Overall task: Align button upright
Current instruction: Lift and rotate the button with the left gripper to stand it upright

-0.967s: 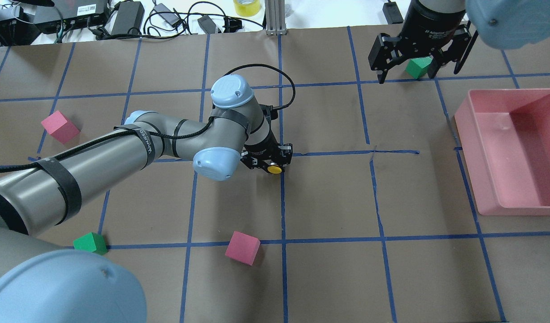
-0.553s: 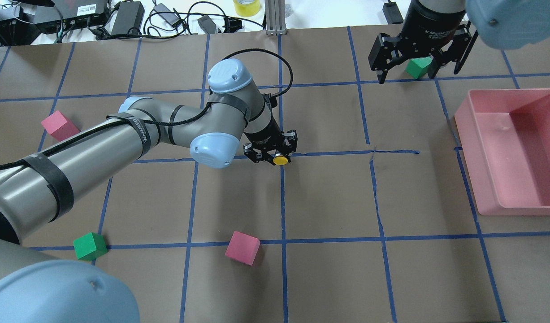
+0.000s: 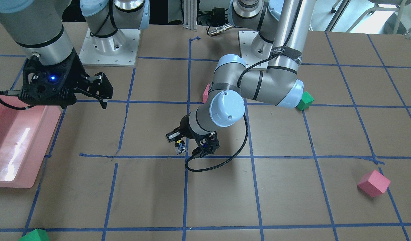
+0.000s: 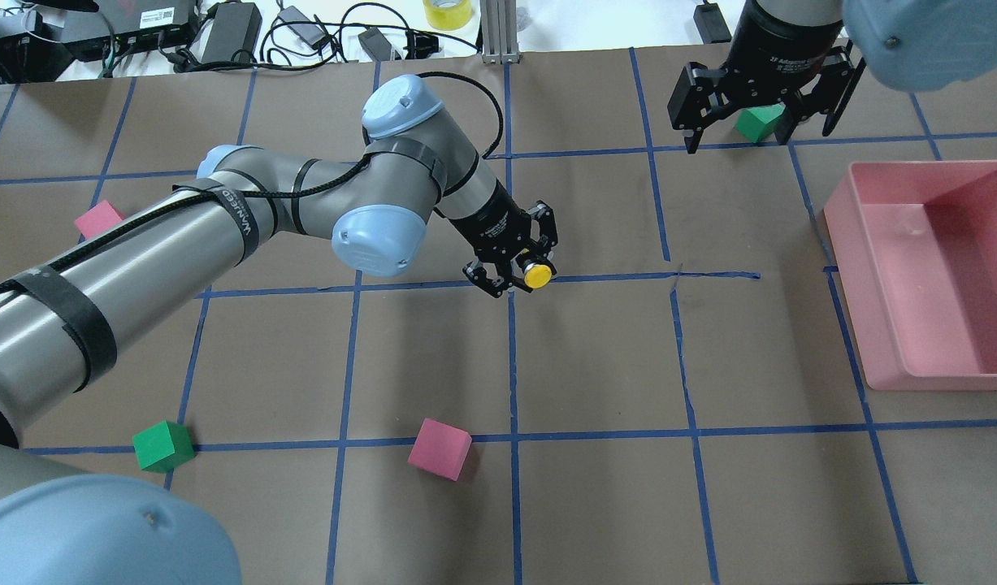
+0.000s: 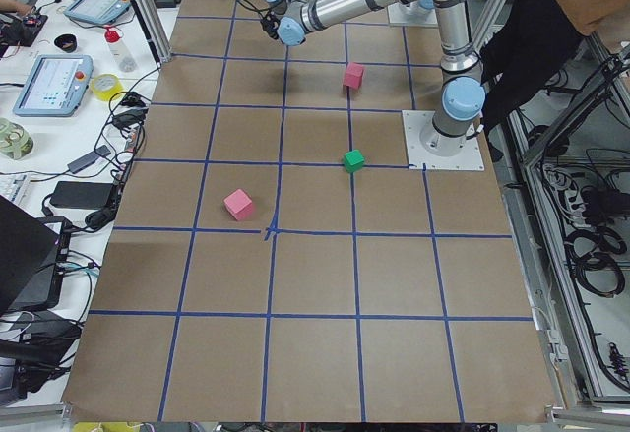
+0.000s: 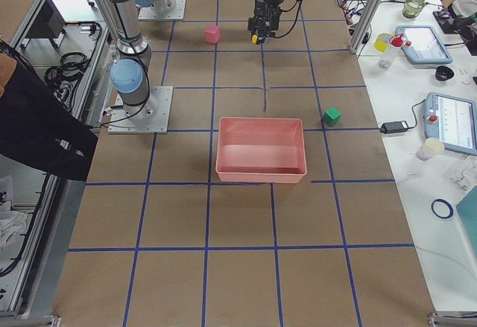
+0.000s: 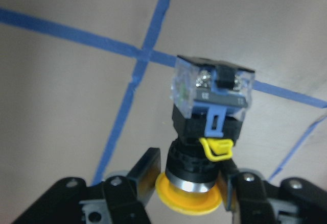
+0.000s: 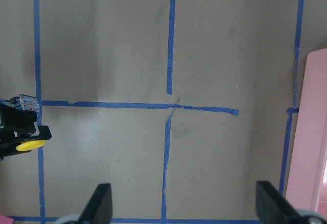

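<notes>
The button [image 4: 536,276] has a round yellow cap on a black body with a clear, blue-trimmed block at its base. My left gripper [image 4: 521,272] is shut on it around the black collar just below the cap. It holds the button tilted, slightly above the blue tape crossing at the table's middle. In the left wrist view the cap [image 7: 189,201] sits between the fingers [image 7: 148,173] and the base block [image 7: 212,89] points away, toward the table. The button also shows in the front view [image 3: 181,147]. My right gripper [image 4: 760,134] is open and empty, high at the far right.
A pink bin [image 4: 872,325] stands at the right edge. Pink cubes lie at the near middle [image 4: 439,448] and far left [image 4: 98,219]. One green cube [image 4: 163,445] is at the near left. Another green cube [image 4: 756,122] lies under the right gripper.
My left arm has swung away from me and to the right, and its wrist has turned. The button has risen with it, its cap now facing more to the right. The right arm has not moved.
</notes>
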Robot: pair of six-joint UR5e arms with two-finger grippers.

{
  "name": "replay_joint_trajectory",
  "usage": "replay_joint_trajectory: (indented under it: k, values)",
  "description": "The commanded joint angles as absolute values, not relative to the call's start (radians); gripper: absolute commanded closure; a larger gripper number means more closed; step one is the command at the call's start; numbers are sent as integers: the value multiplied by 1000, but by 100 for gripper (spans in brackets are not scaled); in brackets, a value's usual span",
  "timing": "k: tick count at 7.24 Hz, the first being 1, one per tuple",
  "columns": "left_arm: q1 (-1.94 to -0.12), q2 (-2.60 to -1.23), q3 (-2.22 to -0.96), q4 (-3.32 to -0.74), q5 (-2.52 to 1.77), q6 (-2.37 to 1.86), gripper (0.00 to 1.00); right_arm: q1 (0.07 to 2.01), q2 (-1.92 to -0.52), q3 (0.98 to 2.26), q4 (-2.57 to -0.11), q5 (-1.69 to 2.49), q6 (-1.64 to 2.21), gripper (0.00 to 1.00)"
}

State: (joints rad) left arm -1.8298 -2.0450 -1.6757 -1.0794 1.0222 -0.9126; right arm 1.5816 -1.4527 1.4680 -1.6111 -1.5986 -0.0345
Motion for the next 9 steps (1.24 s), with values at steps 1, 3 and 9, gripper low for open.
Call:
replay_joint_trajectory:
  k: [1, 3, 9]
  values:
    - [-1758, -2063, -1703, -1081, 805, -1066, 100, 1582, -1453, 1470, -1617, -1600, -37, 0]
    - [-1685, -2088, -1730, -1086, 605, -1068, 100, 1582, -1453, 1470, -1614, -1600, -37, 0]
    - [-1579, -2183, -1810, -1095, 348, -1042, 100, 1582, -1453, 1479, -1618, -1598, -37, 0]
